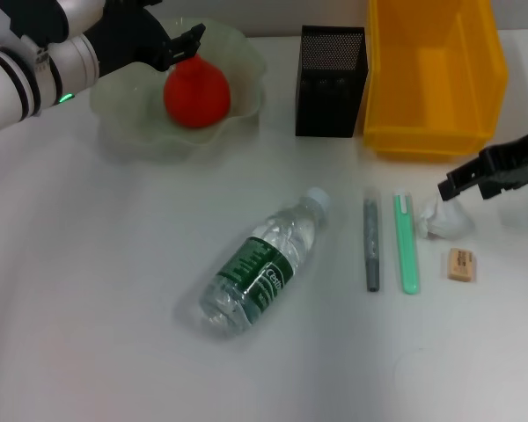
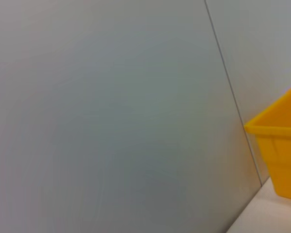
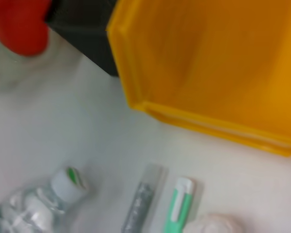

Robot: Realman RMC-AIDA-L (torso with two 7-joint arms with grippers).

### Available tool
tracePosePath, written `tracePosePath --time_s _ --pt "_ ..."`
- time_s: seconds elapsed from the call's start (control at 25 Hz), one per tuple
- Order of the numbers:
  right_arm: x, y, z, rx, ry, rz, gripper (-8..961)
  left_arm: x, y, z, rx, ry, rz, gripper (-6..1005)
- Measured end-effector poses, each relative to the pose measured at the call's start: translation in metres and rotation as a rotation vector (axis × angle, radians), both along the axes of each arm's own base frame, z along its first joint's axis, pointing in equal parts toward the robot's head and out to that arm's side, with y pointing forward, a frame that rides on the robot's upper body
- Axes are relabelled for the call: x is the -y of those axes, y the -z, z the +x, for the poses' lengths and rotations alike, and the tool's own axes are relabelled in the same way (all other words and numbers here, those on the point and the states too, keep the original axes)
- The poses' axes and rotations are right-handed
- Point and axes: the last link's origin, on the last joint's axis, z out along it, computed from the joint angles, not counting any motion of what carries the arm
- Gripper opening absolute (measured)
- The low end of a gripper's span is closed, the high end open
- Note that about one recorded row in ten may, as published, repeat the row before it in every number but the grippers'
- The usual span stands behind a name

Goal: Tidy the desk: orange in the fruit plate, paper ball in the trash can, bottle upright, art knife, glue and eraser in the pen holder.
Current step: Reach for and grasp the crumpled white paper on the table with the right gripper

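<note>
Your left pincer [image 1: 187, 46] spread open just above the orange [image 1: 196, 90] in the fruit plate [image 1: 128, 114]; your right pincer [image 1: 465, 180] open over the paper ball [image 1: 446, 221], near the trash can [image 1: 433, 75]; bottle [image 1: 260, 265] lying on the counter [image 1: 88, 290]

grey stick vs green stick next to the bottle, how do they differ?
The grey stick is dark grey; the green stick is mint green with a white end. The grey stick looks slightly shorter and lies nearer the bottle; the green stick lies nearer the paper ball. Both lie flat, roughly parallel.
</note>
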Motion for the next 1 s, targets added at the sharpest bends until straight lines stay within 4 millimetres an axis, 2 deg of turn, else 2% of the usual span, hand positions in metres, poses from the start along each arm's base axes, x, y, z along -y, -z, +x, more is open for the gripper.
tracePosePath --time_s 0.6,1.0 --pt "-0.008 0.029 0.006 0.004 -0.01 -0.037 675 0.001 -0.002 -0.004 0.0 -0.007 0.009 721" --pt "-0.006 0.032 0.009 0.004 0.004 -0.046 659 0.002 -0.003 -0.006 -0.001 -0.011 0.009 720"
